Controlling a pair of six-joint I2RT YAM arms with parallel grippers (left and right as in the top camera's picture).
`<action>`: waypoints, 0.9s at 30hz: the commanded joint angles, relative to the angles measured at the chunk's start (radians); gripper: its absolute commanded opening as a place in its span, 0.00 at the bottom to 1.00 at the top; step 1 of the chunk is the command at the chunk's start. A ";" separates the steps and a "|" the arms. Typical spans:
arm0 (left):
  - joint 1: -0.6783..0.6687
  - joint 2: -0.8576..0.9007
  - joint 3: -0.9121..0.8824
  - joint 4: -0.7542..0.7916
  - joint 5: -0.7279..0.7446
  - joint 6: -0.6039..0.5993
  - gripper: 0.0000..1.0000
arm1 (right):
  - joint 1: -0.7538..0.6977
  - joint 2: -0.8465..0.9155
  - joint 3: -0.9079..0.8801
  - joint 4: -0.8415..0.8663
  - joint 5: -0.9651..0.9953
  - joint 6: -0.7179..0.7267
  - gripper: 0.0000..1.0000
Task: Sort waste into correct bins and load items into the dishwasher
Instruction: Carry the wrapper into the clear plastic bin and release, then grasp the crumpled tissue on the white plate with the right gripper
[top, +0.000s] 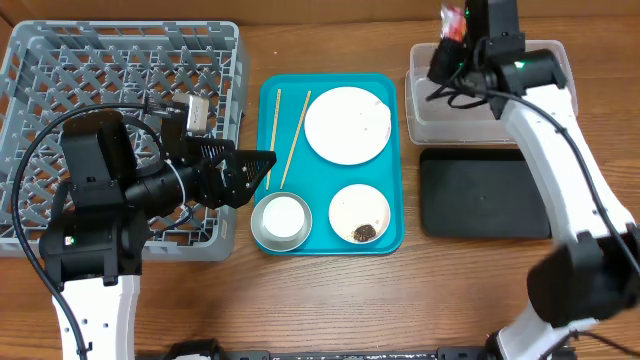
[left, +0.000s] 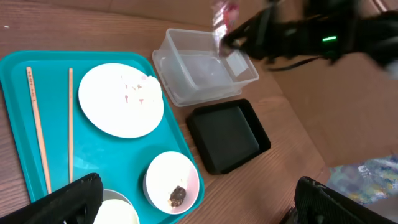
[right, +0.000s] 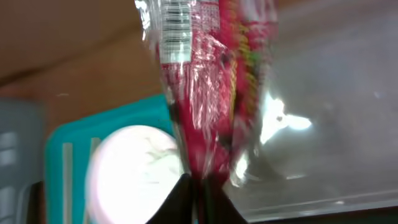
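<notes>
Overhead: clamps red snack wrapper (top: 453, 20) in right gripper (top: 453, 38) at 1 o'clock, above 10 o'clock corner of clear tub (top: 560, 55); holds left gripper (top: 266, 168) at 9 o'clock edge of teal tray (top: 393, 180). Left wrist: shows fingers (left: 74, 200) spread wide, empty, red snack wrapper at 12 o'clock. Right wrist: pinches red snack wrapper at 6 o'clock, clear tub behind.

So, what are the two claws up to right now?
Right claw shut on red snack wrapper, held above clear tub. Left claw open, empty, at teal tray edge. Nothing blocking the tub.
</notes>
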 joint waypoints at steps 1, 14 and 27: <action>-0.006 0.006 0.016 0.002 0.023 -0.010 1.00 | -0.009 0.059 -0.033 -0.010 -0.003 0.007 0.36; -0.006 0.006 0.016 0.002 0.023 -0.010 1.00 | 0.150 -0.029 0.024 -0.003 -0.235 -0.286 0.43; -0.006 0.006 0.016 0.002 0.023 -0.010 1.00 | 0.324 0.179 -0.035 0.147 0.195 -0.286 0.58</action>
